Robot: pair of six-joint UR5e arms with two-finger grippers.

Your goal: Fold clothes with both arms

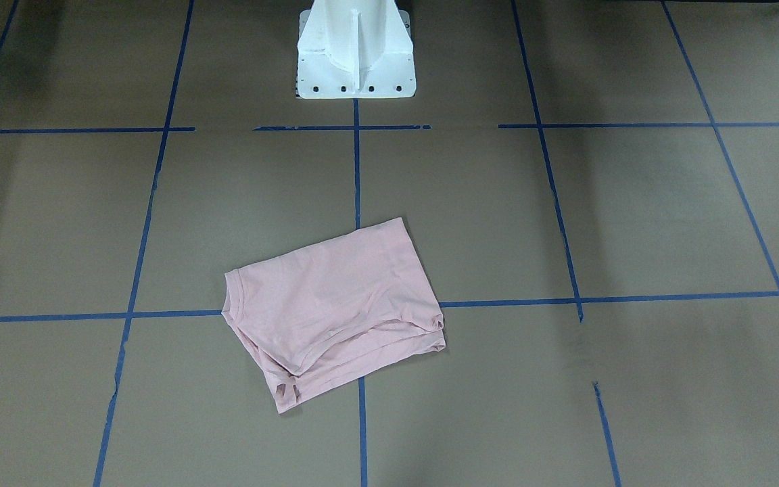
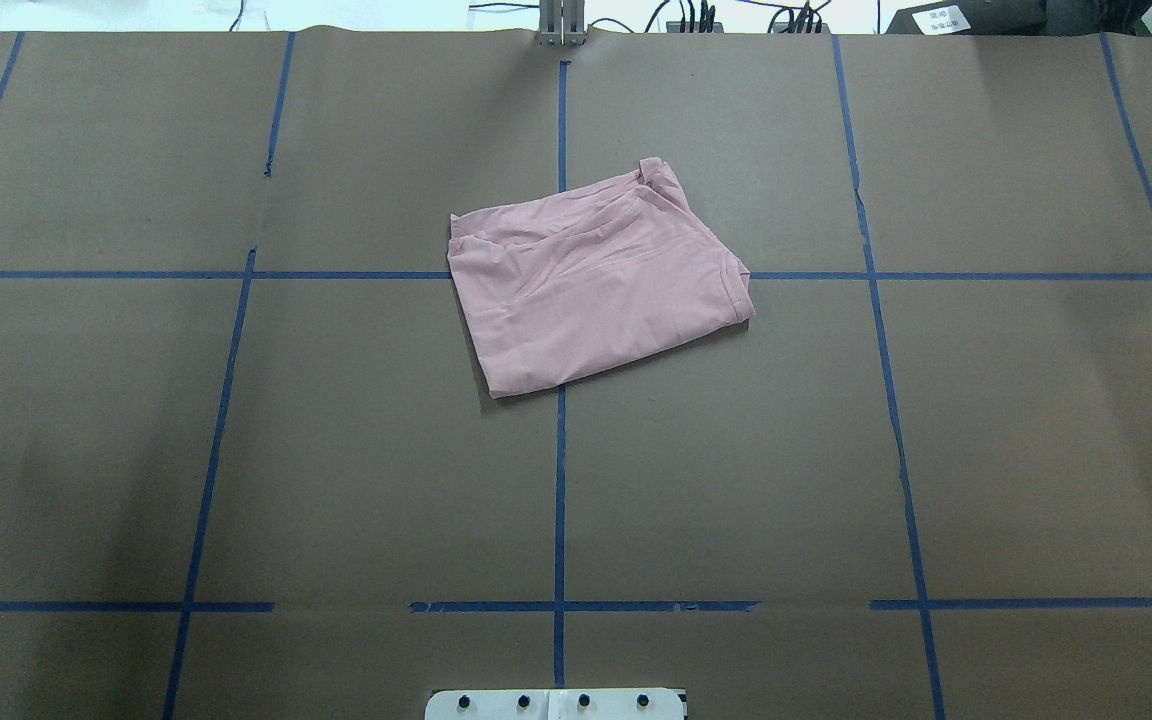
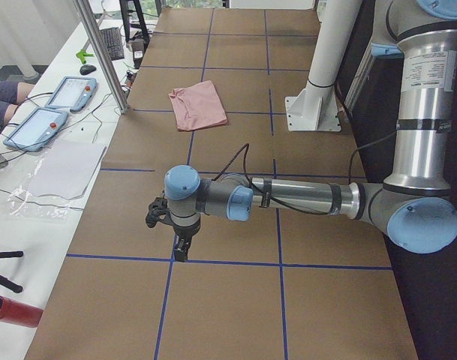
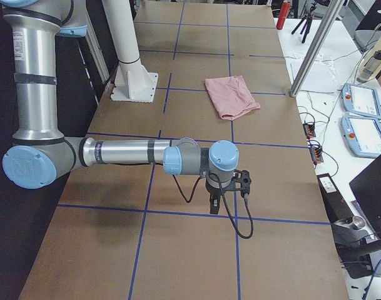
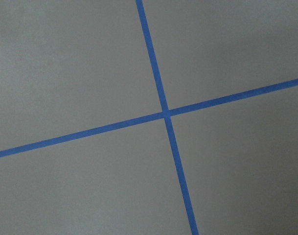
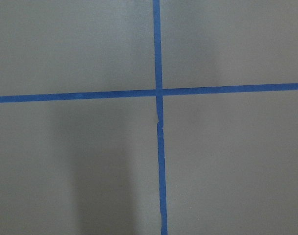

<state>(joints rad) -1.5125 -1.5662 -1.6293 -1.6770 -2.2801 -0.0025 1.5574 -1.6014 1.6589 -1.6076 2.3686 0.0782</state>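
The pale pink T-shirt [image 1: 335, 304] lies folded into a rough rectangle on the brown table, plain side up, no drawing showing. It also shows in the overhead view [image 2: 591, 285] and both side views [image 3: 198, 105] [image 4: 231, 95]. My left gripper [image 3: 181, 251] hangs above the table far from the shirt, near the table's left end. My right gripper [image 4: 215, 206] hangs likewise near the right end. Both show only in side views, so I cannot tell whether they are open or shut. Both wrist views show only bare table and a blue tape cross [image 5: 165, 114] [image 6: 157, 92].
The white pedestal base [image 1: 356, 54] [image 2: 556, 703] stands at the robot's side of the table. Blue tape lines grid the surface. A metal post [image 3: 100, 52] [image 4: 309, 50] stands at the far edge; teach pendants [image 3: 52, 105] [image 4: 362, 119] lie on the operators' bench.
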